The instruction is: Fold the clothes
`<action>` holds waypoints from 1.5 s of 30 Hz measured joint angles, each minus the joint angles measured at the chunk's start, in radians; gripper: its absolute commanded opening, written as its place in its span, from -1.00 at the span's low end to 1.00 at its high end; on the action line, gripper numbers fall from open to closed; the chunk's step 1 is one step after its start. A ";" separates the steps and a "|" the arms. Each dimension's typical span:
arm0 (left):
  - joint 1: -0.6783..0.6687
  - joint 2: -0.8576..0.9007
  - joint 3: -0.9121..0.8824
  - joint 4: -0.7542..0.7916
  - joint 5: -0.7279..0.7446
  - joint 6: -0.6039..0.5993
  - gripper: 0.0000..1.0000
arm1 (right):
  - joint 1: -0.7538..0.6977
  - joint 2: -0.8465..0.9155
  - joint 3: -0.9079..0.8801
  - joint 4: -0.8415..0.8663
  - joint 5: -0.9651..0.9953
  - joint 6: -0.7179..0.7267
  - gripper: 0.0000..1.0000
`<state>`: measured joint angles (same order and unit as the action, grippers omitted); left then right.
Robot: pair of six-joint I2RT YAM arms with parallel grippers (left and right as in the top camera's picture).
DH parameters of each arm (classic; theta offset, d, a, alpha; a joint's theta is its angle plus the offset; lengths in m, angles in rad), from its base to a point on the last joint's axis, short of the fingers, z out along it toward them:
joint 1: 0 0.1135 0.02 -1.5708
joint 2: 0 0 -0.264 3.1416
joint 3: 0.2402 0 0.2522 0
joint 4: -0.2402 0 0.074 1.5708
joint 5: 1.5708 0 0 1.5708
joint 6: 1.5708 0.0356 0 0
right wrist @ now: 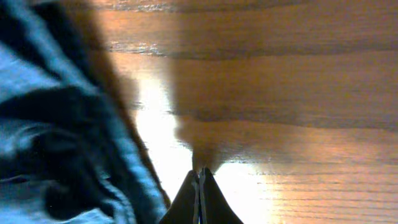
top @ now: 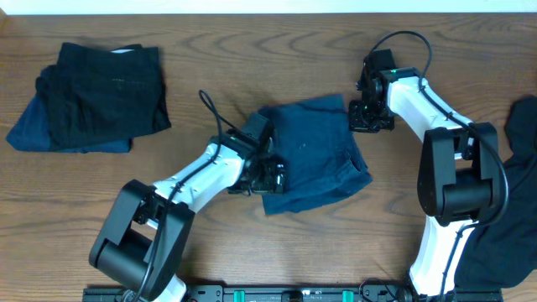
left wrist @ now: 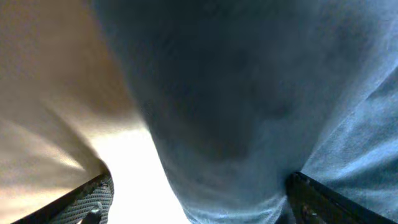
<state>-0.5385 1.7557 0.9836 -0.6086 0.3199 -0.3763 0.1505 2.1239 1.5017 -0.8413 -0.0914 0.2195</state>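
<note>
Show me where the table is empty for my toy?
Bare wood lies in front of the folded pile, along the far edge between that pile and the right gripper, and in front of the blue shorts at the near middle. It is crowded around the shorts, where the left gripper sits too, and by the black clothes at right.

The left arm (top: 197,176) reaches toward the middle, its left gripper (top: 268,176) spread wide; the right arm (top: 419,101) bends inward, right gripper (right wrist: 199,179) pinched closed
</note>
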 measured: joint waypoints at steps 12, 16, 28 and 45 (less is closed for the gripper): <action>-0.016 -0.180 -0.013 -0.076 -0.064 -0.028 0.96 | -0.014 -0.067 0.021 -0.097 0.003 0.000 -0.97; 0.026 -0.326 -0.013 -0.004 -0.186 -0.029 0.96 | -0.018 -0.204 0.040 -0.138 -0.030 -0.016 -0.98; 0.309 -0.231 -0.010 0.467 -0.083 0.046 0.98 | 0.179 -0.354 0.002 -0.340 -0.113 -0.067 -0.98; 0.315 0.069 -0.003 0.451 0.106 0.063 0.85 | 0.296 -0.350 -0.408 -0.087 -0.100 0.005 -0.96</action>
<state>-0.2234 1.8248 0.9802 -0.1581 0.4255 -0.3134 0.4465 1.7737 1.0935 -0.9283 -0.1913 0.2249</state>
